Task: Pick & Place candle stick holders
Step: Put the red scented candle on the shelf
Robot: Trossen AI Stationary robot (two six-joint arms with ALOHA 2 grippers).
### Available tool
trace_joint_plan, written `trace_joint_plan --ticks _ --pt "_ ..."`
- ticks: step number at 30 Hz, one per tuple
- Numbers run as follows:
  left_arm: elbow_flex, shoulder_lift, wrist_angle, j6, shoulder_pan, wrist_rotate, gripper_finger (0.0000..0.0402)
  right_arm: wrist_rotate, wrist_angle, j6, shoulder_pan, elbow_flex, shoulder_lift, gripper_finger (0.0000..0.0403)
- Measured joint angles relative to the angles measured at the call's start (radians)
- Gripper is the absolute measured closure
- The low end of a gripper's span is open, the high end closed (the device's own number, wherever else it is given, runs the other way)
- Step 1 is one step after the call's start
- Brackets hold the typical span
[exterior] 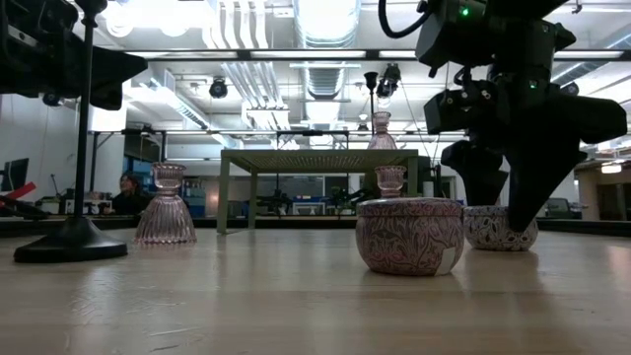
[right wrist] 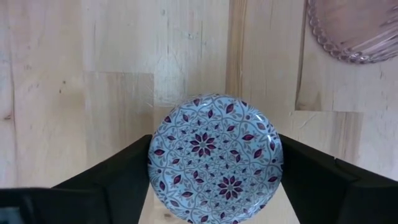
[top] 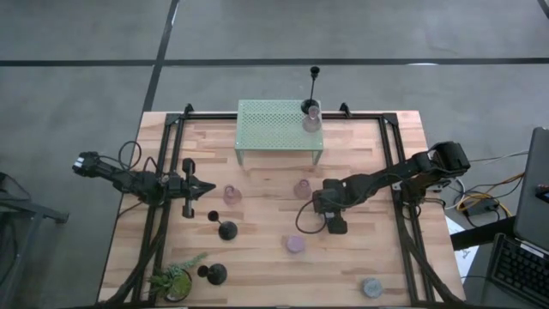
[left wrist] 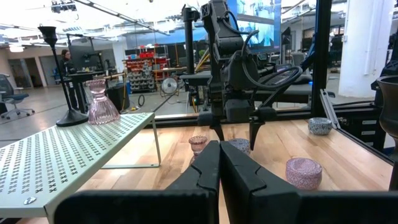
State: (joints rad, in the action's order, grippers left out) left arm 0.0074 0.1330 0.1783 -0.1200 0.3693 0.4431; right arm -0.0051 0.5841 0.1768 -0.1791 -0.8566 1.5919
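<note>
grey concrete floor (top: pixel 77 103) crossed by dark seams; open ceiling with ducts (exterior: pixel 330 79) and bright lamps; shelving (left wrist: pixel 140 65); person (left wrist: pixel 65 59) standing far back.

Three black stemmed candle holders (top: pixel 226 228). Three pink glass cup holders (top: pixel 232 196). Three squat round pucks, one patterned puck (right wrist: pixel 215 157) between right gripper (right wrist: pixel 214 180) fingers. One green mesh rack (top: pixel 279 127). One potted plant (top: pixel 176 276).

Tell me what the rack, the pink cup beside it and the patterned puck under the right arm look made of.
Rack: perforated sheet metal, matte pale green paint, judging by its punched holes. Pink cup: likely pressed glass, translucent and ribbed. Patterned puck: maybe glazed ceramic or printed tin; glossy floral top.
</note>
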Motion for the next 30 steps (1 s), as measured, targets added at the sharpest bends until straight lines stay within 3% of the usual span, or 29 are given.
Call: trace_joint_plan --ticks 19,30 --pt "0.000 0.000 0.000 0.000 0.000 0.000 0.0387 -0.004 0.019 0.004 0.000 -0.010 -0.001 0.0100" --pt "0.000 0.000 0.000 0.000 0.000 0.000 0.0387 -0.003 0.186 -0.038 0.001 -0.167 -0.001 0.0097"
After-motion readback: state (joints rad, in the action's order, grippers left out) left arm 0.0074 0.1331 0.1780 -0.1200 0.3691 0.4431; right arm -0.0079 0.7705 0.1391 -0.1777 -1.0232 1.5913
